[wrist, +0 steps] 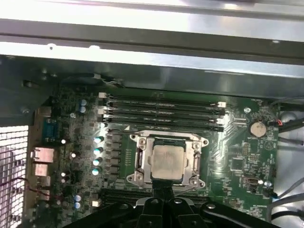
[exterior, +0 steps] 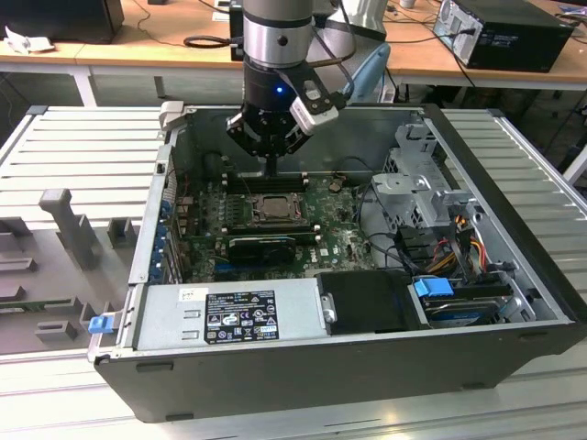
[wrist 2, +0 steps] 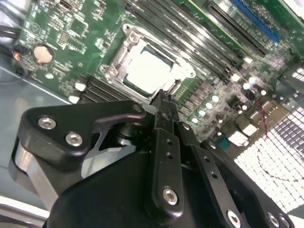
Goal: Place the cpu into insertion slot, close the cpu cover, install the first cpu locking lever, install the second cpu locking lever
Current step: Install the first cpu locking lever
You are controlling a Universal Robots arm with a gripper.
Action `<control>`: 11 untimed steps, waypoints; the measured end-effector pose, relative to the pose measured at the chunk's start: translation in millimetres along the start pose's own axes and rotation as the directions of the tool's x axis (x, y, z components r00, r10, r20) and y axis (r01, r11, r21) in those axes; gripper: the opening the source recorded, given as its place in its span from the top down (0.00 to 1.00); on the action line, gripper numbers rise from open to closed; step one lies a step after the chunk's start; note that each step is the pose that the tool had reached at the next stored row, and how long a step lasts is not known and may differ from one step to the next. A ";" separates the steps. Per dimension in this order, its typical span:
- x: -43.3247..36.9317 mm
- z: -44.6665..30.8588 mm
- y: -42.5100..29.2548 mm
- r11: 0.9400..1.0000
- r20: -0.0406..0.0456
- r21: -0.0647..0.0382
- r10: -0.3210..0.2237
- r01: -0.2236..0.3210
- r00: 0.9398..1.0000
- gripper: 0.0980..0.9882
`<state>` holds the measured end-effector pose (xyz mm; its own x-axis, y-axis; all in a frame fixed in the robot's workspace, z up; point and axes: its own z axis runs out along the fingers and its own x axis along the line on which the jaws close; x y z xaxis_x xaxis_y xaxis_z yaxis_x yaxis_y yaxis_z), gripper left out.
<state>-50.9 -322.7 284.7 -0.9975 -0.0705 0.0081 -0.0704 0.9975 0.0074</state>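
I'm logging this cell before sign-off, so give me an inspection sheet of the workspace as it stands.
Surface: slatted metal table, carrying an open computer case.
Job's things: cpu sits in the insertion slot; cpu cover lies flat over it.
Clutter: grey fixture blocks on the table at the exterior view's left.
Grippers: gripper hangs over the board, fingers shut, reaching the slot's edge.
Cables: coloured wires inside the case at the exterior view's right.
Surroundings: wooden desks behind, one with a black computer.
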 end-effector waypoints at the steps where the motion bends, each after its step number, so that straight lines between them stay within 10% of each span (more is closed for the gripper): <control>1: 4.2 1.0 0.5 1.000 0.000 0.000 0.000 0.000 1.000 0.99; 11: 25.8 8.7 3.0 1.000 0.000 -0.001 0.028 -0.028 1.000 0.99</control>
<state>-76.9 -321.4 276.3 -0.9991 -0.0421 0.0079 -0.0420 0.9991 0.0084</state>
